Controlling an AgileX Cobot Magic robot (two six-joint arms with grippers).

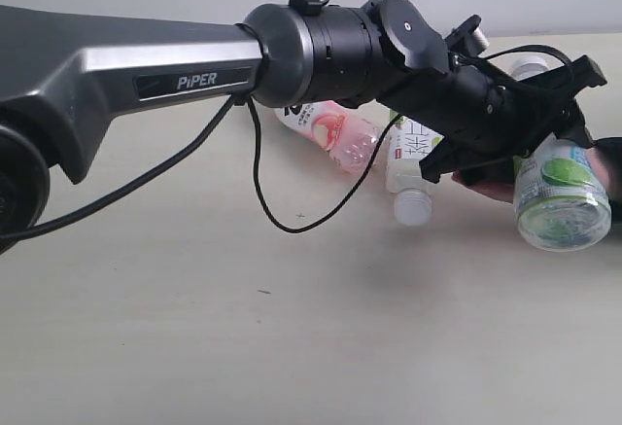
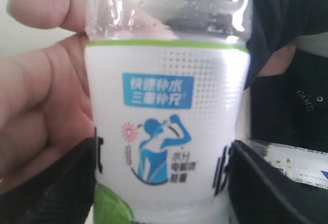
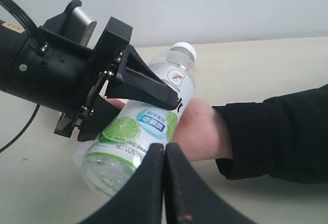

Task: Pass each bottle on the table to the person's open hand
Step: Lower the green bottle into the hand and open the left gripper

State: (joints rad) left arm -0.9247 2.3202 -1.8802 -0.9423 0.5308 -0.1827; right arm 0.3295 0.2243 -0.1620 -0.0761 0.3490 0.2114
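Bottle [image 1: 564, 201], lime-green, pinched in left jaws against half-hidden hand [image 3: 202, 131]; right jaws pressed together, empty.

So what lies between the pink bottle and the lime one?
A white-labelled bottle, partly hidden by the left arm holding the lime bottle; the exterior view shows it.

"PiPER", white lettering: arm link [image 1: 206, 81]
"CAMEL", small pale letters: dark sleeve [image 2: 292, 112]
White Chinese characters on a blue panel; "NET CONTEN…" in green, cut off: lime-green bottle [image 2: 164, 131] label
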